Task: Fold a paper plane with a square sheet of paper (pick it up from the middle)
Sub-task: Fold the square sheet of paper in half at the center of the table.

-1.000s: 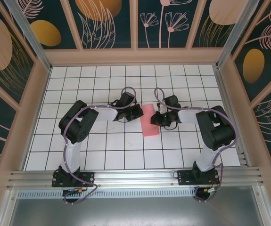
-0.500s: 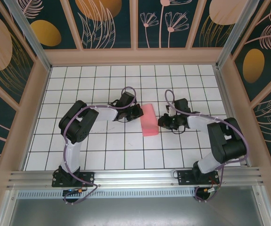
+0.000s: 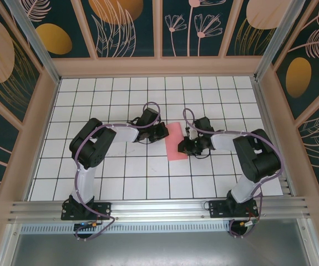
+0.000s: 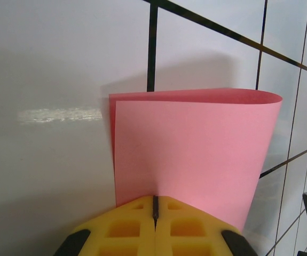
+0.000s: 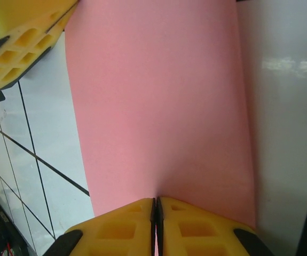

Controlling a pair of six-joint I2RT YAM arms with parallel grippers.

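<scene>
The square sheet of paper (image 3: pixel 175 142) is pink and lies folded in half on the white grid table, a narrow strip between my two grippers. In the left wrist view the sheet (image 4: pixel 196 154) curves over at its far fold, with two edges showing at its left. My left gripper (image 3: pixel 163 133) is shut, its yellow tips (image 4: pixel 154 201) resting on the sheet's left edge. My right gripper (image 3: pixel 185 147) is also shut, its tips (image 5: pixel 156 202) lying on the paper (image 5: pixel 158 106) at its right edge. No paper plane shape is formed.
The left gripper's yellow fingers (image 5: pixel 20 42) show in the right wrist view's top-left corner. Wooden walls (image 3: pixel 159 66) ring the tiled table (image 3: pixel 120 177), with open tiles in front of and behind the sheet. The metal rail (image 3: pixel 159 209) carries both arm bases.
The right gripper drew back to the right off the paper, then returned to its right edge, slightly nearer than before. The left arm and the sheet have stayed put.
</scene>
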